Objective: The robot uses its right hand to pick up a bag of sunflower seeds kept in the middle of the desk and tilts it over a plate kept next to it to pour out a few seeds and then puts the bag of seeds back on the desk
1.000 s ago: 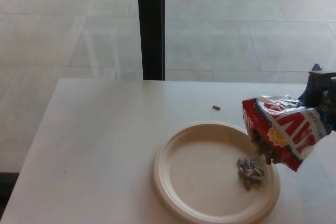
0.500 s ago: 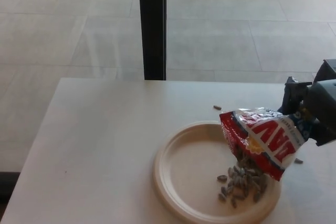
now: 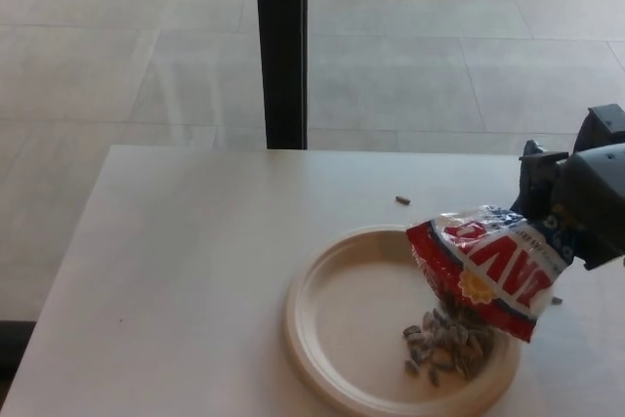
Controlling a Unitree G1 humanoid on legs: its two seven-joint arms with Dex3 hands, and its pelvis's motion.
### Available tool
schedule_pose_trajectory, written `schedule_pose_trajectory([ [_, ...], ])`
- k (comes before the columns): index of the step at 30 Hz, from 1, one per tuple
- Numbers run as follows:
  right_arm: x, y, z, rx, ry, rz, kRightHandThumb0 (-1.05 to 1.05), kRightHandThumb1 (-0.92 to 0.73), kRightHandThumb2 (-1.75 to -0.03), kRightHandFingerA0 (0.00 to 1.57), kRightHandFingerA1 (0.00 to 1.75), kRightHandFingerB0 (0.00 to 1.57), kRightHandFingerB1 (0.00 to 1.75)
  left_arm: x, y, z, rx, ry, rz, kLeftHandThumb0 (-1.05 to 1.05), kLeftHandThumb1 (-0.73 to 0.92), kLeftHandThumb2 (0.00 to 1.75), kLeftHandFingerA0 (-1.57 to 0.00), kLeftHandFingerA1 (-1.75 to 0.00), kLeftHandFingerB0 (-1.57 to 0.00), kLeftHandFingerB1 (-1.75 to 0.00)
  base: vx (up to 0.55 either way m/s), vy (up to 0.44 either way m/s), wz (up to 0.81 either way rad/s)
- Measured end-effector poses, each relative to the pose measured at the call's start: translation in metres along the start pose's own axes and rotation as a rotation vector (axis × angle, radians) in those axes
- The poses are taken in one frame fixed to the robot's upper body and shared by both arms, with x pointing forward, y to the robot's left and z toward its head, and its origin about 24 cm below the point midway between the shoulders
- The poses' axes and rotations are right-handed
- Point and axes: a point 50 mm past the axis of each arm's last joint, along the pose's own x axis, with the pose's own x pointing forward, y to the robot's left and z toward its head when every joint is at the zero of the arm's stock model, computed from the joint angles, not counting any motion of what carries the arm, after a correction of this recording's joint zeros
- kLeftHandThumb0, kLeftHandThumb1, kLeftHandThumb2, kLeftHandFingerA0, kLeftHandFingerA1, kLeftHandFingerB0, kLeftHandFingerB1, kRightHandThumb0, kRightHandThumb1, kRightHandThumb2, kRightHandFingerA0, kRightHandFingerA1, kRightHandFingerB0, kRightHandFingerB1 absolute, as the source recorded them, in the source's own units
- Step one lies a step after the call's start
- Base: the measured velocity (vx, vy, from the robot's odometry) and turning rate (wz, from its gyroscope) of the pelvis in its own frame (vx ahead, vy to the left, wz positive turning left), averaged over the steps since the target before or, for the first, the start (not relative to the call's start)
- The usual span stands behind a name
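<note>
Right hand of mine comes in from the right edge of the table, fingers closed on the far end of the bag; that bag hangs tilted, mouth down and toward my left, over the right part of the plate; its open mouth sits just above the seeds heaped on the plate.

As for handling, I judge the bag light and soft; it is thin crinkled foil, glossy and likely slippery, and it sags where nothing supports it; squeezing hard would crush the seeds' path shut, while a loose hold might let it slide. Holding it at the closed bottom end, as I do, seems right to me; that leaves the mouth free and lets the tilt alone govern the flow. The seeds are small and loose; they scatter easily, and one seed lies on the table beyond the plate, another speck just right of it under my hand.

The plate looks like light paper or pulp, shallow-rimmed; a nudge from the bag could shift it.

Left hand is not to be seen; behind the table stands a dark post before a tiled floor.
</note>
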Motion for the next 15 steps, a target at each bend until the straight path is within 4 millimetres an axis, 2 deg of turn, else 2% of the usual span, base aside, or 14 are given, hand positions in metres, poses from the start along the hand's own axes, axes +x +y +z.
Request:
schedule_pose_trajectory([
  [2,0.001,-0.003,0.003,-0.015,-0.016,-0.012,-0.33,-0.45,-0.83,0.89,1.75,0.67,1.70,0.000,0.000,0.000,0.003,-0.002,0.000,-0.60,0.64,0.59,-0.46,-0.56,-0.56,-0.47,0.00,0.000,0.00],
  [3,0.002,-0.005,0.005,-0.020,-0.024,-0.019,-0.30,-0.38,-0.95,0.90,1.75,0.71,1.64,0.000,0.000,0.000,0.005,-0.004,0.000,-0.61,0.64,0.59,-0.46,-0.56,-0.57,-0.47,0.00,0.000,0.00],
  [4,0.003,-0.007,0.006,-0.025,-0.033,-0.027,-0.29,-0.36,-0.98,0.91,1.75,0.72,1.66,0.000,0.000,0.000,0.007,-0.006,-0.001,-0.60,0.63,0.59,-0.45,-0.57,-0.58,-0.48,0.00,0.000,0.00],
  [8,0.007,-0.013,0.012,-0.064,-0.067,-0.058,-0.28,-0.43,-1.03,0.91,1.75,0.74,1.61,0.000,0.000,0.000,0.010,-0.006,0.000,-0.60,0.63,0.59,-0.46,-0.56,-0.58,-0.47,0.00,0.000,0.00],
  [10,0.008,-0.015,0.014,-0.082,-0.077,-0.064,-0.31,-0.47,-1.00,0.92,1.75,0.75,1.62,0.000,0.000,0.000,0.011,-0.006,0.000,-0.58,0.62,0.59,-0.45,-0.58,-0.58,-0.48,0.00,0.000,0.00],
  [11,0.009,-0.016,0.014,-0.087,-0.080,-0.068,-0.28,-0.43,-0.96,0.92,1.75,0.75,1.65,0.000,0.000,0.000,0.011,-0.007,0.000,-0.59,0.62,0.59,-0.46,-0.58,-0.58,-0.47,0.00,0.000,0.00],
  [13,0.010,-0.019,0.016,-0.093,-0.090,-0.079,-0.28,-0.43,-0.96,0.92,1.75,0.75,1.65,0.000,0.000,0.000,0.008,-0.008,0.001,-0.59,0.62,0.59,-0.46,-0.58,-0.58,-0.47,0.00,0.000,0.00],
  [15,0.011,-0.022,0.019,-0.094,-0.099,-0.091,-0.23,-0.37,-0.96,0.93,1.75,0.72,1.69,0.000,0.000,0.000,0.008,-0.008,0.001,-0.59,0.61,0.59,-0.44,-0.60,-0.60,-0.51,0.00,0.000,0.00],
])
